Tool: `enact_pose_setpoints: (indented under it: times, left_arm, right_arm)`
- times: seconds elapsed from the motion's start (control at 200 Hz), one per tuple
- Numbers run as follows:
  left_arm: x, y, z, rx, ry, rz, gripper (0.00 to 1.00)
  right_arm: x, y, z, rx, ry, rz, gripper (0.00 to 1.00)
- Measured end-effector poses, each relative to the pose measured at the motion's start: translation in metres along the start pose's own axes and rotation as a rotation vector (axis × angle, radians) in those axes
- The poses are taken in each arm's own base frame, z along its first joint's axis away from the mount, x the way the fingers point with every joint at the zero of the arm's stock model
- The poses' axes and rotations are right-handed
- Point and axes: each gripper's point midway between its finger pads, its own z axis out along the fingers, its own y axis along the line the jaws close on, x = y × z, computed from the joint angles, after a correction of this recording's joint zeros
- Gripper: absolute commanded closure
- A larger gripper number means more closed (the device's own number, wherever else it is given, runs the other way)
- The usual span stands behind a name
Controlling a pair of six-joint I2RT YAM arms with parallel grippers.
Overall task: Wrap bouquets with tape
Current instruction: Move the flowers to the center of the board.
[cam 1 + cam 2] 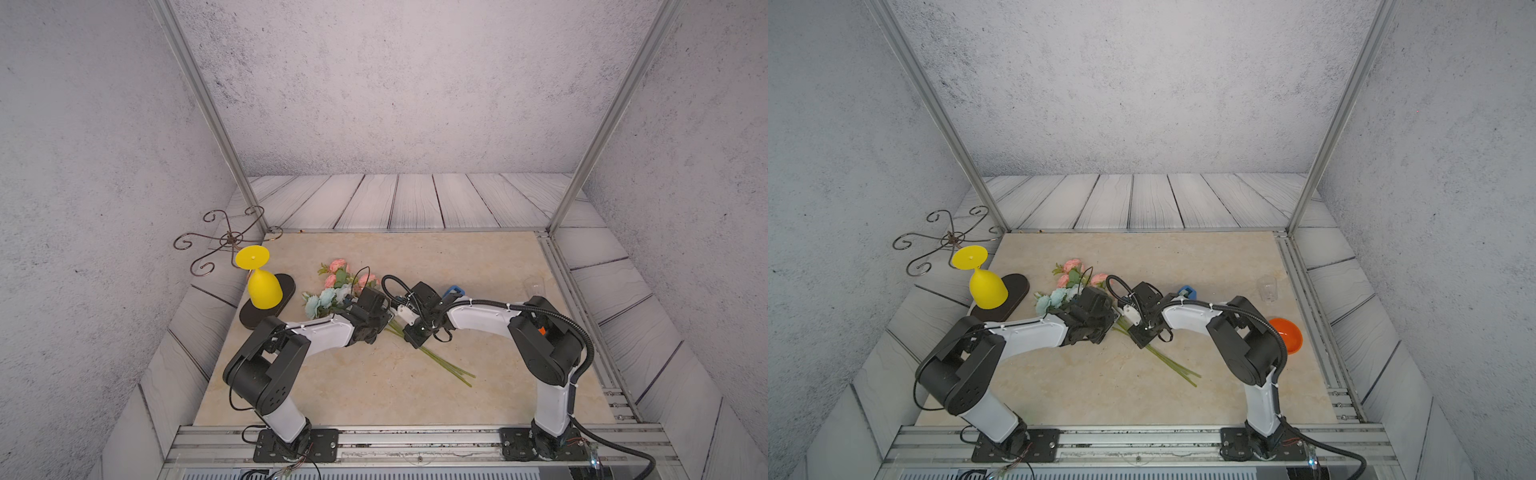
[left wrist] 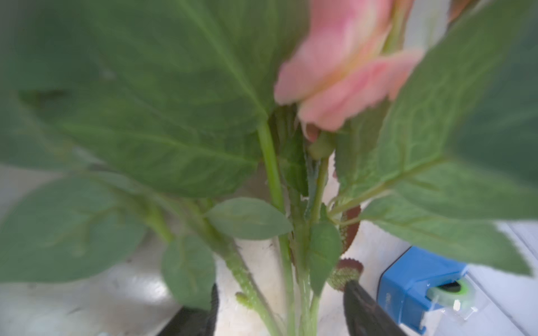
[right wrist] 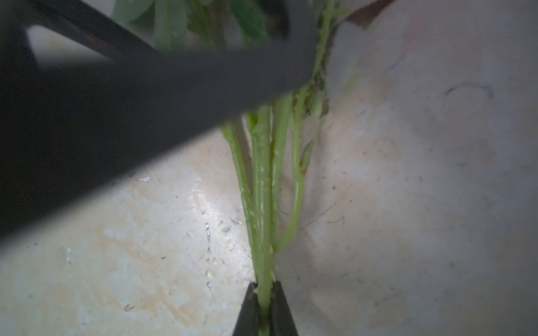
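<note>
Stem ends (image 1: 451,368): nearest the robot. They were fanned loose on the table (image 1: 374,395), with no tape seen binding them.
Right gripper (image 3: 263,288): clenched on the stems well up from those ends. In the right wrist view the tips pinched the bunch tight.
Left gripper (image 2: 282,286): farther up the stems, just under the leaves. Its jaws stood apart with one finger either side of the bunch, and neither was seen pressing.
Bouquets (image 1: 340,286): they lay across the middle of the table between the two arms.
Long axis: it ran diagonally. The stem ends pointed near and toward the robot's right, and the heads pointed far and toward its left.
Blooms: the pale blue-white ones sat nearer, the pink ones beyond them.
Handling (judged): light. The stems looked thin and springy, likely to splay or slide lengthwise in a pinch. The leaves and petals looked soft and easily crushed.
Where to hold (judged): the bare stems between the leaves and the ends, gathered as one bunch. The heads are not the place.
Tape (image 2: 448,293): a pale roll in a blue dispenser (image 1: 453,289), standing on the table beyond the right gripper. It was near the leaves but apart from the stems, and neither gripper held it.
</note>
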Motion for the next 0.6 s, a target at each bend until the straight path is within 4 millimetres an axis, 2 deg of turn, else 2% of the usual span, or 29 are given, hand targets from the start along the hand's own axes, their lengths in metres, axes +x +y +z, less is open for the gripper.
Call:
enact_pose_setpoints:
  times: [0.13,0.3,0.36,0.445,0.535,0.601]
  left_arm:
    - [0.009,-0.001,0.005,-0.002,0.002,-0.021,0.57]
    - [0.011,-0.002,0.013,-0.013,0.004,-0.047,0.81]
    - [0.011,-0.001,0.015,-0.015,0.006,-0.051,0.92]
    - [0.011,-0.002,0.015,-0.014,0.008,-0.052,1.00]
    - [0.011,-0.003,0.015,-0.017,0.010,-0.050,1.00]
    - [0.012,-0.003,0.015,-0.019,0.015,-0.049,1.00]
  right_arm:
    - [0.000,0.003,0.002,-0.011,-0.013,-0.008,1.00]
    - [0.002,0.002,0.003,-0.010,-0.031,0.000,1.00]
    - [0.002,0.002,0.004,-0.011,-0.033,0.005,1.00]
    - [0.003,0.002,0.004,-0.009,-0.040,0.006,1.00]
    - [0.003,0.001,0.003,-0.006,-0.046,0.007,0.97]
    - [0.004,0.001,0.003,-0.005,-0.048,0.008,0.91]
